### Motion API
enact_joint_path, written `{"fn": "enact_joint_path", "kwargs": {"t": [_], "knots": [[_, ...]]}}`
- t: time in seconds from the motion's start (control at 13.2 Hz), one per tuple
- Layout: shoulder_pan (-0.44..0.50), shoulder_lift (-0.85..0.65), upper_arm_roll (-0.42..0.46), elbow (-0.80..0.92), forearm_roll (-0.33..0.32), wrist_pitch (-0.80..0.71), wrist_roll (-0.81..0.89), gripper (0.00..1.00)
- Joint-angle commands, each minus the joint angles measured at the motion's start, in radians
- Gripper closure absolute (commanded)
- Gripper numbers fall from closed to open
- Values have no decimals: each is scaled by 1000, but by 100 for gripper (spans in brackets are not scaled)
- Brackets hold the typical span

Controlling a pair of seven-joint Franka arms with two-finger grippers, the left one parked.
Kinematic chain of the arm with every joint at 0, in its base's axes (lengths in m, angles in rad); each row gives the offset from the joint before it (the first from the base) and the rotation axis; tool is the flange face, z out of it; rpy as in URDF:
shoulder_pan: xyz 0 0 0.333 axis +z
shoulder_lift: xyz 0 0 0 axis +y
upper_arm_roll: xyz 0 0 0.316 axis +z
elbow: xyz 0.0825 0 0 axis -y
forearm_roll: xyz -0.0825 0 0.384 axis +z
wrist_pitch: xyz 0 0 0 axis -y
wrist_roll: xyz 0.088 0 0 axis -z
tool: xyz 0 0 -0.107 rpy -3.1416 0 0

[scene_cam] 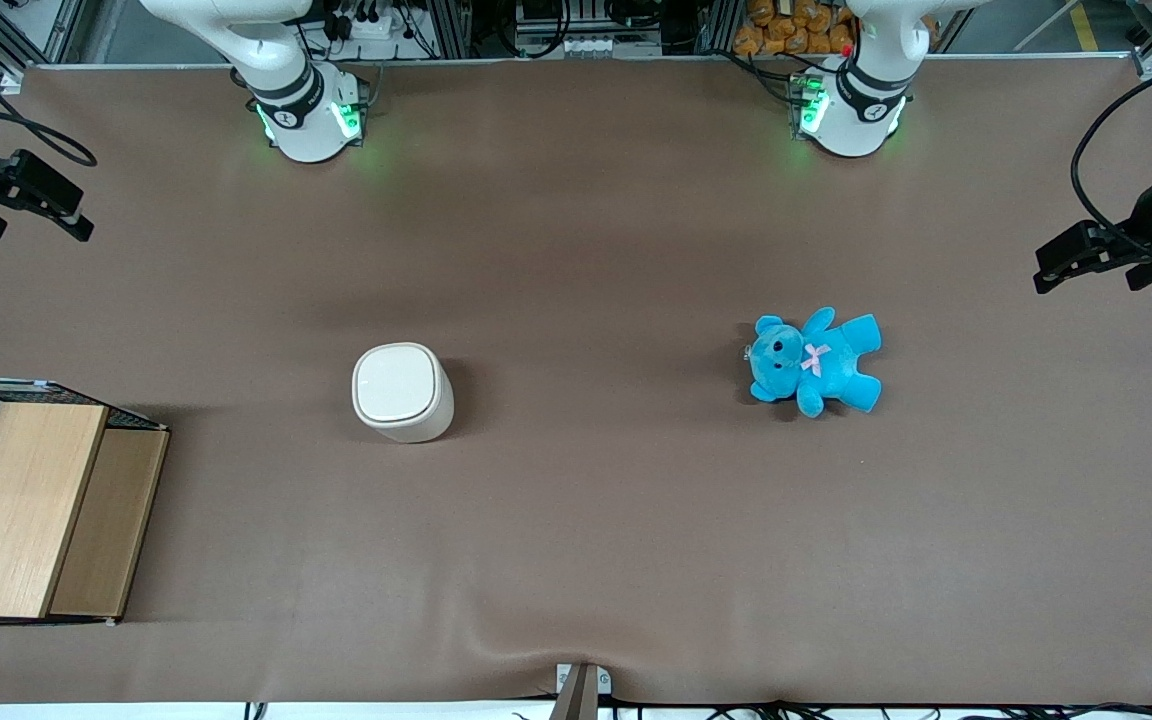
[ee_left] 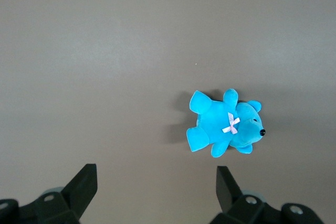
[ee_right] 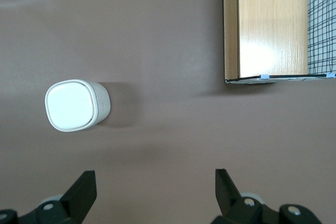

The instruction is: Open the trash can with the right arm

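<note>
While the small cream-white plastic trash can stands upright with its flat hinged lid down, the task is judged not yet begun. The can sits mid-bench, somewhat toward the working arm's end and well apart from everything else. The right arm's black two-finger gripper hangs high at that end's edge of the bench, its fingers spread wide apart and holding nothing; the wrist camera looks down on can and box together, which suggests a parked start pose. A light wooden box with wire mesh fills the front-camera corner at the working arm's end. A blue plush teddy with a pink bow lies flat toward the parked arm's end. The bench is covered by a brown mat, slightly rippled at the front-camera edge; cables and aluminium framing line the edge farthest from the camera.
</note>
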Motion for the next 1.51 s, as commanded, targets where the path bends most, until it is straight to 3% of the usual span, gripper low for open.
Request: {"fn": "enact_joint_path", "kwargs": {"t": [0.0, 0.45, 0.68, 0.75, 0.83, 0.98, 1.06, 1.13, 1.43], "knots": [[-21, -13, 11, 0, -3, -26, -56, 0], [-9, 1, 18, -3, -3, -39, -57, 0], [57, 31, 21, -2, 0, -19, -43, 0], [81, 51, 21, -3, 0, 3, -43, 4], [100, 86, 21, -3, 0, 29, -43, 39], [129, 134, 21, -3, 3, 79, -41, 78], [147, 156, 21, -5, 3, 104, -31, 91], [164, 180, 21, -5, 3, 130, 4, 100], [243, 300, 19, -8, -8, 260, 107, 100]]}}
